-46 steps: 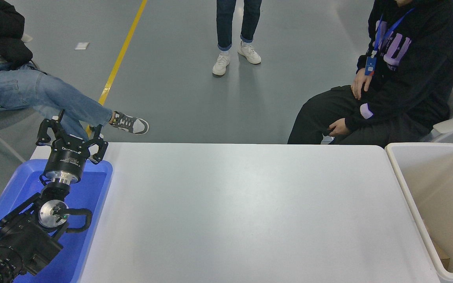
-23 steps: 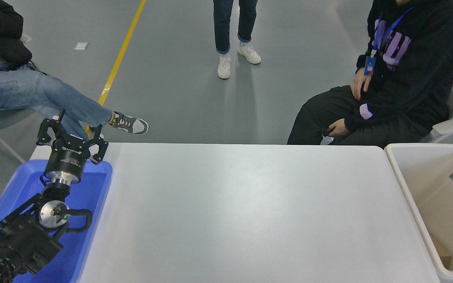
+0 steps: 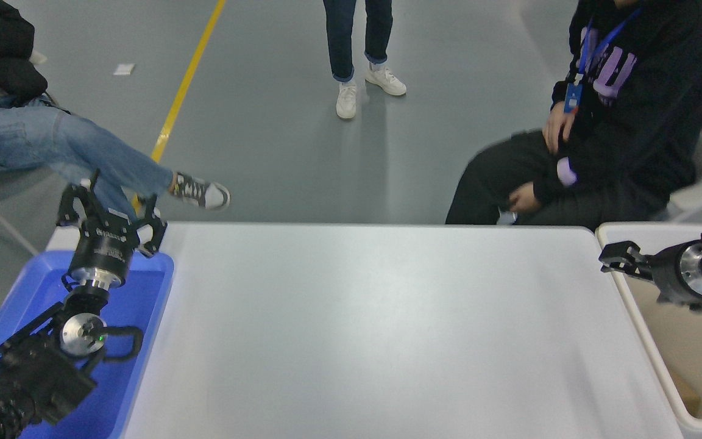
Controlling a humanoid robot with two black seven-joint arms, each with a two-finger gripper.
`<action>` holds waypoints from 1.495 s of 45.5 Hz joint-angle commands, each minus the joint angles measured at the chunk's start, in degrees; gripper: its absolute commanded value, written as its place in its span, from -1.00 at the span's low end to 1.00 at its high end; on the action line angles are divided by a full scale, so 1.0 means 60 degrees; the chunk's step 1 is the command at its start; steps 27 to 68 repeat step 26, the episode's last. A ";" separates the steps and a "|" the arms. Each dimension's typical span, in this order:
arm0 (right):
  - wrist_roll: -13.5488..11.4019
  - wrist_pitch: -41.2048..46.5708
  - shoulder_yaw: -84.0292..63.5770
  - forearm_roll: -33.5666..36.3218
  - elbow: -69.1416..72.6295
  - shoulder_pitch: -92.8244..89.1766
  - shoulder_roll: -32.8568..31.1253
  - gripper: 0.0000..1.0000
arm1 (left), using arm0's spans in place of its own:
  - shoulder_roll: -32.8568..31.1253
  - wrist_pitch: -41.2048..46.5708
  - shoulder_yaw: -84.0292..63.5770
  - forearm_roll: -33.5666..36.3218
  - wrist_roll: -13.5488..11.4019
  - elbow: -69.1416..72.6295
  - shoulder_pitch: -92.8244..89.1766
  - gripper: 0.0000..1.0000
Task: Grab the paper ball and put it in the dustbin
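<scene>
Head view: my right gripper (image 3: 614, 258) hangs over the dustbin (image 3: 643, 317) rim, fingers apart and empty; I can't spot the paper ball. Left gripper (image 3: 110, 210), fingers spread, sits parked above the blue tray (image 3: 144, 305); its label is unreadable.

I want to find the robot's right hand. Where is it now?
In the head view, the black right hand is at the right edge, over the far-left rim of the big off-white plastic dustbin, pointing left toward the white table.

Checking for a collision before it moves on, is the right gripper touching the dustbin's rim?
Cannot tell. In the head view the right gripper overlaps the dustbin rim's far left corner, but one high view cannot show its height above the rim.
</scene>
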 commanded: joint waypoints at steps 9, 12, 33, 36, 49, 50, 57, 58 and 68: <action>0.0042 0.3469 -0.0321 0.0108 0.0622 0.4011 0.2406 1.00 | -0.0008 0.0001 -0.0013 -0.0001 0.0000 -0.0004 0.0004 0.96; 0.0042 0.3469 -0.0321 0.0108 0.0666 0.4188 0.2627 1.00 | -0.0008 0.0001 -0.0013 -0.0001 0.0000 0.0011 0.0004 0.96; 0.0027 0.3469 -0.0922 0.0108 0.0681 0.4613 0.2862 1.00 | -0.0008 0.0001 -0.0013 -0.0001 0.0000 -0.0004 0.0004 0.96; 0.0027 0.3469 -0.0922 0.0108 0.0681 0.4613 0.2862 1.00 | -0.0008 0.0001 -0.0013 -0.0001 0.0000 -0.0004 0.0004 0.96; 0.0027 0.3469 -0.0922 0.0108 0.0681 0.4613 0.2862 1.00 | -0.0008 0.0001 -0.0013 -0.0001 0.0000 -0.0004 0.0004 0.96; 0.0027 0.3469 -0.0922 0.0108 0.0681 0.4613 0.2862 1.00 | -0.0008 0.0001 -0.0013 -0.0001 0.0000 -0.0004 0.0004 0.96; 0.0027 0.3469 -0.0922 0.0108 0.0681 0.4613 0.2862 1.00 | -0.0008 0.0001 -0.0013 -0.0001 0.0000 -0.0004 0.0004 0.96; 0.0027 0.3469 -0.0922 0.0108 0.0681 0.4613 0.2862 1.00 | -0.0008 0.0001 -0.0013 -0.0001 0.0000 -0.0004 0.0004 0.96; 0.0027 0.3469 -0.0922 0.0108 0.0681 0.4613 0.2862 1.00 | -0.0008 0.0001 -0.0013 -0.0001 0.0000 -0.0004 0.0004 0.96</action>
